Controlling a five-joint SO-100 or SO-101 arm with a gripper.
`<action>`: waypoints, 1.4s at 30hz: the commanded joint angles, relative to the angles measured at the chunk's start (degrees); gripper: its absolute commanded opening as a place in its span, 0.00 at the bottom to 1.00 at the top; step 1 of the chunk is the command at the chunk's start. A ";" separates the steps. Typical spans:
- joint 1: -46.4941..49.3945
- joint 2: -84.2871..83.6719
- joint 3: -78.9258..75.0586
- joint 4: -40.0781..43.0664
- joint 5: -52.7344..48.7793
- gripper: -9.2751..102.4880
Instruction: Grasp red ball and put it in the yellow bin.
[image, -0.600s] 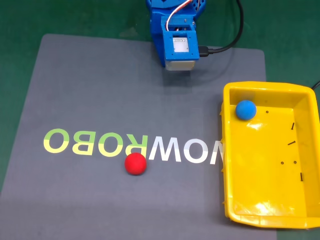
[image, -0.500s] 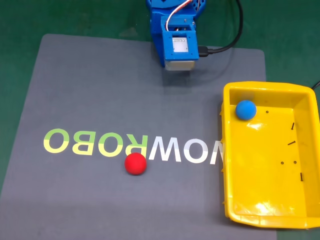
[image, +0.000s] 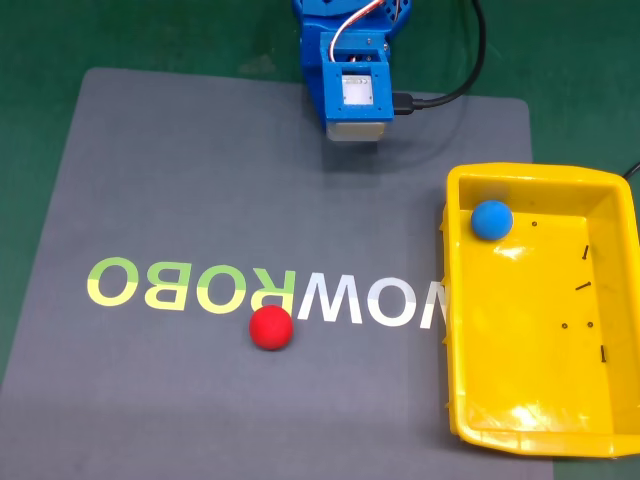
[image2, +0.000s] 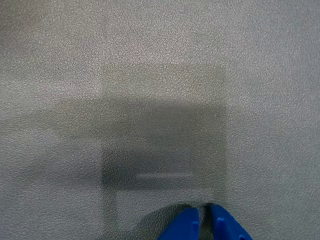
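The red ball (image: 270, 327) lies on the grey mat just below the letters, left of centre in the fixed view. The yellow bin (image: 455, 300) stands at the right edge of the mat. My blue arm (image: 350, 75) is folded at the top of the fixed view, far from the ball. In the wrist view the gripper (image2: 204, 216) pokes up from the bottom edge, its two blue fingertips (image2: 186, 225) almost touching, shut on nothing, over bare mat.
A blue ball (image: 491, 219) rests in the bin's upper left corner. The grey mat (image: 180, 180) carries large white and green lettering (image: 260, 293) across its middle. A black cable (image: 462, 75) runs from the arm to the top right.
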 joint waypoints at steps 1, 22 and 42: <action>1.67 0.79 1.93 -3.43 1.32 0.12; 6.77 -45.53 -29.71 -41.40 3.16 0.38; 11.43 -90.79 -56.95 -57.04 2.02 0.38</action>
